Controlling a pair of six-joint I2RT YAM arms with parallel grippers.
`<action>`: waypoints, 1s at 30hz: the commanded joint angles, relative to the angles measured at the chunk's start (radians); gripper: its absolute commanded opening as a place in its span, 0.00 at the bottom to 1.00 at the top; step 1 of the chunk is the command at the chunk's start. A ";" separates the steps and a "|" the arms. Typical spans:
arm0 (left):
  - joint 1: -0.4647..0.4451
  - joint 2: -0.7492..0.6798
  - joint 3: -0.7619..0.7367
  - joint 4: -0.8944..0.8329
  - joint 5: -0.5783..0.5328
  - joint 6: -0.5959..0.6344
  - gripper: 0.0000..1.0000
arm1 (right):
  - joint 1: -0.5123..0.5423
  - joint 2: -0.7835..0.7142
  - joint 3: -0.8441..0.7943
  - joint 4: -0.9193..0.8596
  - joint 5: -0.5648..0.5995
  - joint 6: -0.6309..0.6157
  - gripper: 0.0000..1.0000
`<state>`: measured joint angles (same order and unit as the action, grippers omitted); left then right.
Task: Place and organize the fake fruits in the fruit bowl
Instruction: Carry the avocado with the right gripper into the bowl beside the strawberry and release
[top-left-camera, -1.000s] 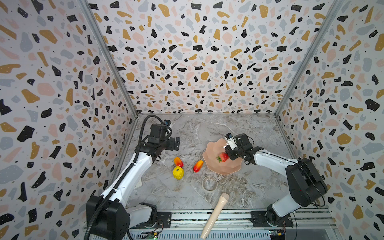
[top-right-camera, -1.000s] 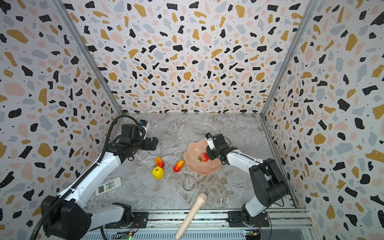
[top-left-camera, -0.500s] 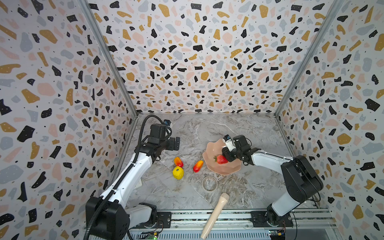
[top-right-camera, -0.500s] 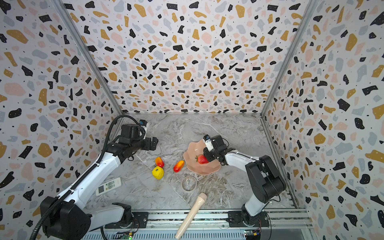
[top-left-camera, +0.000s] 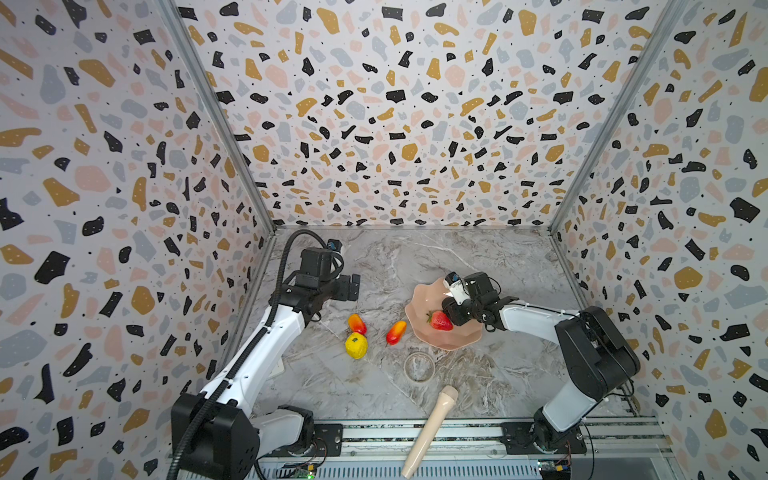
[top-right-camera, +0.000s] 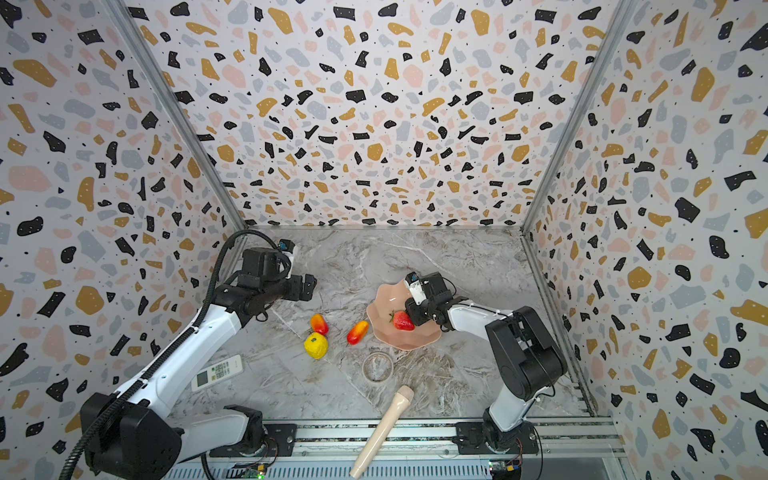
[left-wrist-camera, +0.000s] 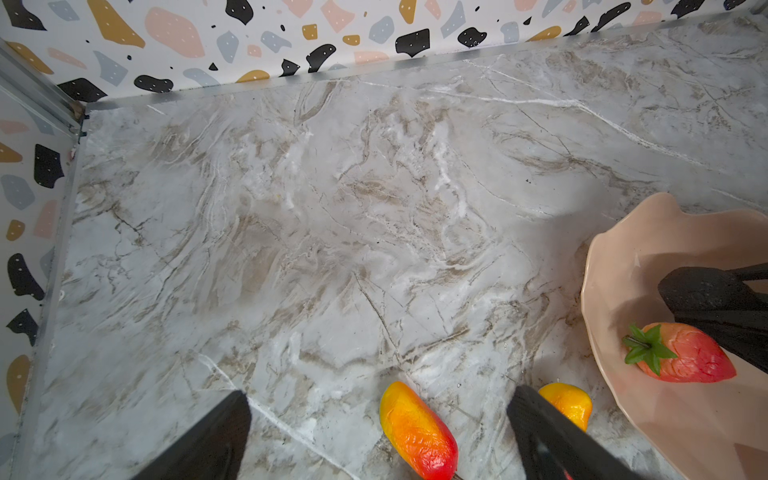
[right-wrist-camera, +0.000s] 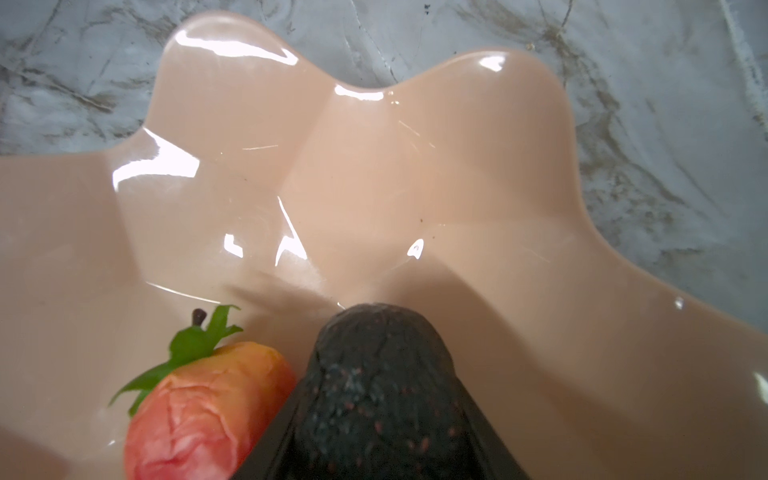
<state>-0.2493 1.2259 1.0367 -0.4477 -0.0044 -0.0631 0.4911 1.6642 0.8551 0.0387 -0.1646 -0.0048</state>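
The peach-pink fruit bowl sits right of centre. A red strawberry lies inside it. My right gripper reaches low into the bowl, shut on the dark avocado, which touches the strawberry's side. Left of the bowl, on the marble, lie two mangoes and a yellow lemon. My left gripper hangs open above the table, just behind the mangoes, holding nothing.
A small clear glass ring dish sits in front of the bowl. A long beige stick lies across the front rail. A white remote rests near the left arm. Patterned walls enclose three sides.
My right gripper with the avocado has shifted left and lower in the bowl, ending against the strawberry, which has slid slightly toward the front. The left arm has not moved.
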 joint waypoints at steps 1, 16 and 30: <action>-0.004 -0.024 -0.004 0.022 0.000 0.011 1.00 | 0.005 0.000 0.006 0.013 -0.004 0.005 0.26; -0.004 -0.022 -0.015 0.035 -0.002 0.014 1.00 | 0.005 -0.068 0.043 -0.063 0.043 -0.024 0.45; -0.004 -0.033 -0.023 0.040 -0.012 0.014 1.00 | 0.012 -0.130 0.101 -0.156 0.085 -0.053 0.87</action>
<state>-0.2497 1.2160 1.0256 -0.4404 -0.0055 -0.0628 0.4934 1.5848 0.9131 -0.0612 -0.1009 -0.0410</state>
